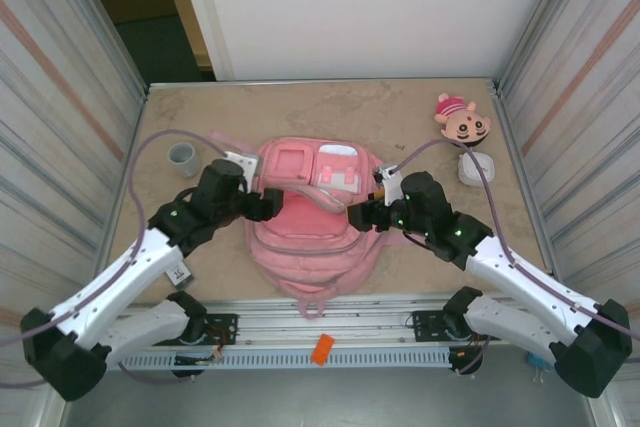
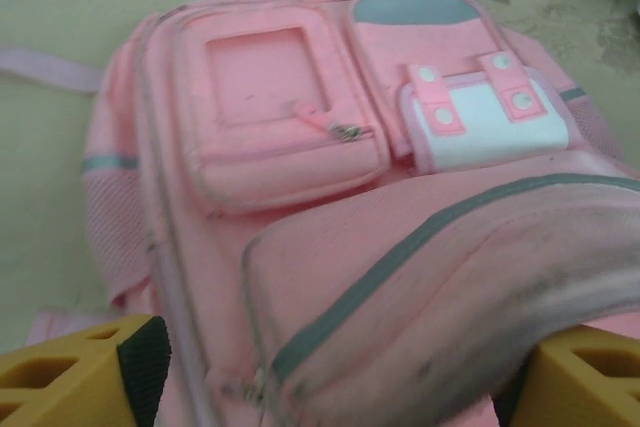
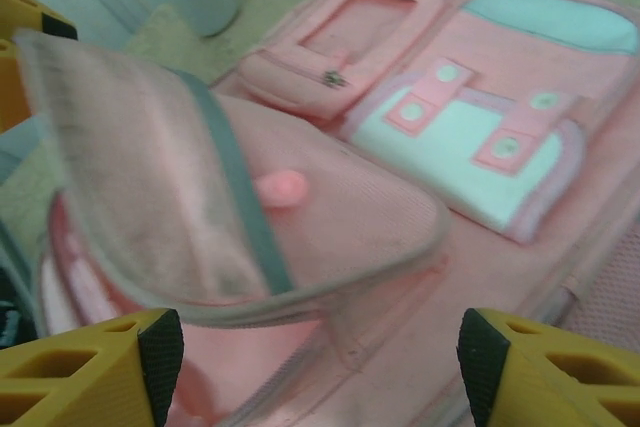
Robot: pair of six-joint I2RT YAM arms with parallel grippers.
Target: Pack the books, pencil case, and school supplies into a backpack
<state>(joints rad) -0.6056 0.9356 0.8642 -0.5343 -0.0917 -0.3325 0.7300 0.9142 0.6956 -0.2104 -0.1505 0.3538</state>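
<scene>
The pink backpack (image 1: 312, 237) is lying flat in the middle of the bench (image 1: 400, 112) with its front pockets facing up. The left arm (image 1: 130, 277) is reaching in from the near left corner, elbow bent and wrist angling over the backpack's left side. The left jaws are standing wide apart, released, with the loose compartment flap (image 2: 440, 277) sitting between the yellow fingers (image 2: 70, 382). The right arm (image 1: 520, 272) is mirroring this from the near right. The right jaws are spread and gripping nothing, hovering low beside the raised flap. A grey cup (image 1: 182, 157) is standing beyond the left arm, apart from the backpack.
</scene>
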